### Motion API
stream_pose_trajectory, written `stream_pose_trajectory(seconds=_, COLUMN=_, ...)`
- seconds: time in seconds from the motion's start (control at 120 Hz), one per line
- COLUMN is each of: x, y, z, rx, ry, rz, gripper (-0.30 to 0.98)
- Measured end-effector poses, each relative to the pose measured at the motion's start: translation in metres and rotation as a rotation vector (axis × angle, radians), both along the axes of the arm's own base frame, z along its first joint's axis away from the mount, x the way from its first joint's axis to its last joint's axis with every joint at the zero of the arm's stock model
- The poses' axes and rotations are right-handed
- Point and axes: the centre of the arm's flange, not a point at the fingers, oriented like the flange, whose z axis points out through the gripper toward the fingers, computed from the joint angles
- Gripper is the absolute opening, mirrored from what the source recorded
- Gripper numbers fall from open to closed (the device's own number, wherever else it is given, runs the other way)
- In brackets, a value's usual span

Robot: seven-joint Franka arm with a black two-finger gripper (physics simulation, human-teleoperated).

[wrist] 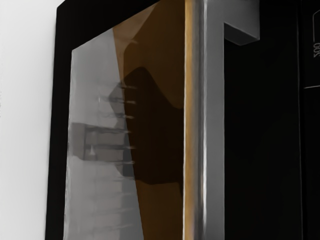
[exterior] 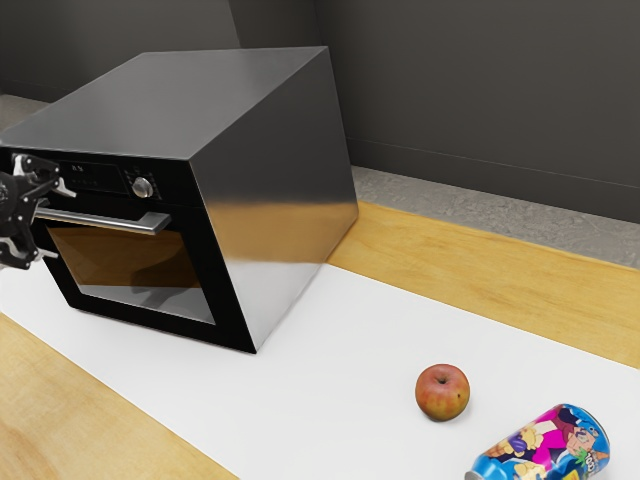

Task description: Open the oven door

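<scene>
My gripper point(exterior: 60, 223) is at the exterior view's left edge, in front of the oven, its two fingers spread apart above and below the level of the handle. The silver bar handle point(exterior: 115, 221) runs across the top of the oven door point(exterior: 234, 303), and its far-left stretch passes behind or between the fingers; contact cannot be told. The door is shut against the oven body. In the wrist view the handle point(wrist: 215, 125) lies close before my hand, beside the door's glass window point(wrist: 100, 200) with its black frame point(wrist: 59, 125).
The oven's dark metal body point(exterior: 270, 200) stands on a white strip point(exterior: 340, 380) over a wooden table point(exterior: 480, 265). A round knob point(exterior: 142, 187) sits above the handle. An apple point(exterior: 442, 392) and a colourful can point(exterior: 548, 446) lie toward the exterior view's lower right.
</scene>
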Motion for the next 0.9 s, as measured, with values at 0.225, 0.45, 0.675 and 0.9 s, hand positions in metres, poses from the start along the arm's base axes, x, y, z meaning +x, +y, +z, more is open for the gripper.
stream_pose_trajectory(seconds=0.225, x=0.005, y=0.005, z=-0.014, rx=-0.034, ry=0.009, rz=0.03, gripper=0.68)
stream_pose_trajectory(seconds=0.45, x=0.005, y=0.008, z=-0.035, rx=-0.065, ry=0.028, rz=0.054, gripper=0.68)
stream_pose_trajectory(seconds=0.675, x=-0.009, y=0.0, z=-0.051, rx=-0.083, ry=0.038, rz=0.08, gripper=0.68)
stream_pose_trajectory(seconds=0.9, x=-0.086, y=-0.037, z=-0.071, rx=-0.057, ry=0.033, rz=0.152, gripper=0.68)
